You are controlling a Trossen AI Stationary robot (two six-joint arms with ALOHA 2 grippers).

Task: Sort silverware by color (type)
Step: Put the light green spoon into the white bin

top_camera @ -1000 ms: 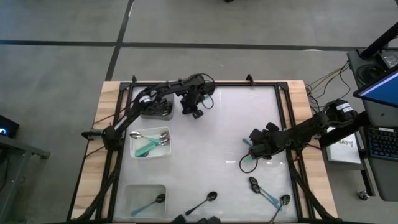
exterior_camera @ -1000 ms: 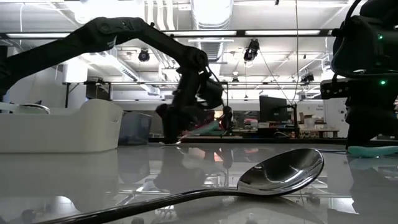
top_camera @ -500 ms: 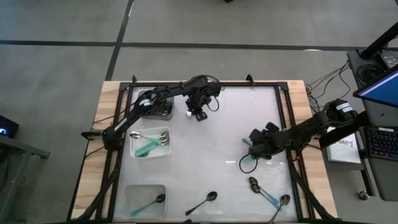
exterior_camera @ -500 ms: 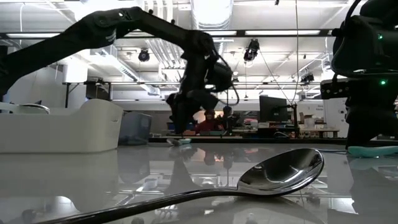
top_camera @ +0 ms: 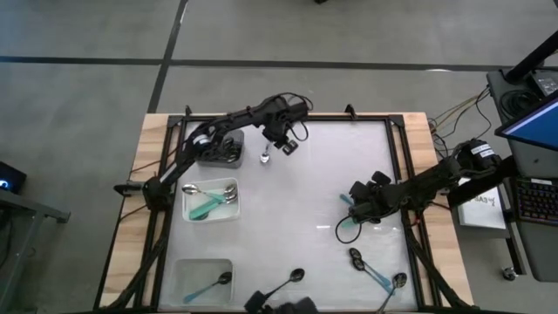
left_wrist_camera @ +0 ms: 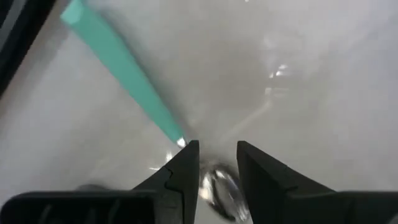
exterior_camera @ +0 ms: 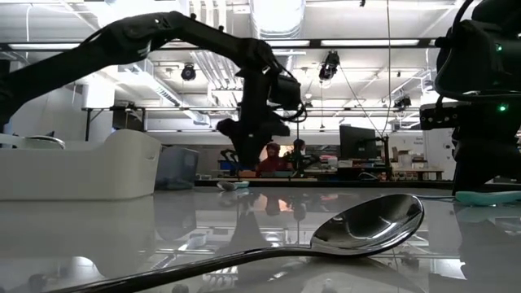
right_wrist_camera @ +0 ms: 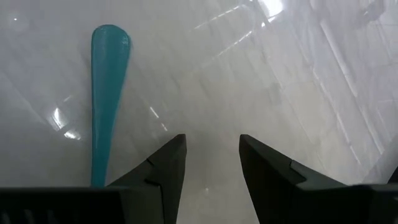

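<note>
My left gripper (top_camera: 281, 145) hangs open over the far middle of the table, clear of the surface in the low view (exterior_camera: 244, 153). Under it a spoon with a silver bowl (left_wrist_camera: 219, 185) and a teal handle (left_wrist_camera: 118, 59) lies flat on the table (top_camera: 265, 157); the bowl shows between the fingers. My right gripper (top_camera: 356, 208) is open and low at the right, beside a teal-handled spoon (right_wrist_camera: 106, 93) lying on the table (top_camera: 349, 227). Several more spoons (top_camera: 377, 272) lie along the near edge, and a black one (exterior_camera: 366, 224) is close to the low camera.
A grey bin (top_camera: 222, 150) stands at the far left. A white bin (top_camera: 188, 202) holds silver-bowled teal spoons. A clear bin (top_camera: 187, 272) at the near left holds one teal-handled spoon. The table's middle (top_camera: 296, 209) is bare.
My left gripper has risen from just above the table and gone toward the far and right edges, away from the grey bin. The silver-bowled spoon now lies flat on the table below it.
</note>
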